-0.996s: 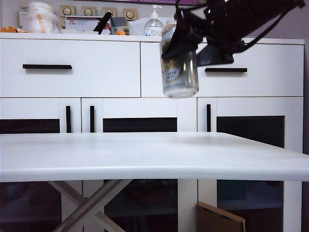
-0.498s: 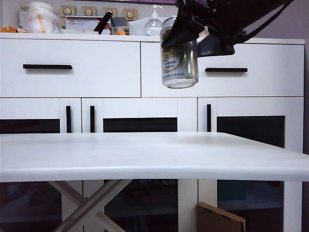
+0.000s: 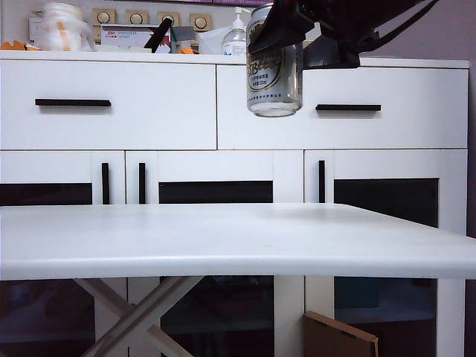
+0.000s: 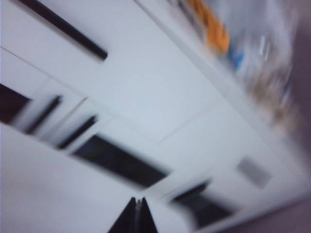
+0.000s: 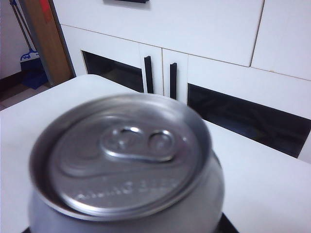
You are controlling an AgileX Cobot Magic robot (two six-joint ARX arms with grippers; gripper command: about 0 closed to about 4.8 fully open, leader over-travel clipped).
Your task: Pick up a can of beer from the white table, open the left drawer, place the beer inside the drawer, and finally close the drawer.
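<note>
The can of beer [image 3: 274, 71] hangs upright high above the white table [image 3: 223, 238], in front of the left part of the right drawer. My right gripper [image 3: 277, 33] is shut on its upper part from the right. In the right wrist view the can's top [image 5: 126, 155] with its pull tab fills the foreground. The left drawer [image 3: 149, 119] is closed, its black bar handle [image 3: 72, 103] off to the left. My left gripper [image 4: 138, 200] is shut and empty, seen only in the blurred left wrist view, pointing toward the cabinet, where the left drawer's handle [image 4: 68, 30] shows.
The right drawer [image 3: 401, 126] with its handle [image 3: 347, 108] is closed. A pump bottle [image 3: 236, 36] and clutter stand on the cabinet top. Glass-fronted doors [image 3: 216, 192] lie below the drawers. A cardboard box [image 3: 338, 338] sits on the floor under the table.
My right gripper has lifted the can of beer higher, its bottom going from drawer-bottom level to about drawer-handle level. The can hangs straighter now.
</note>
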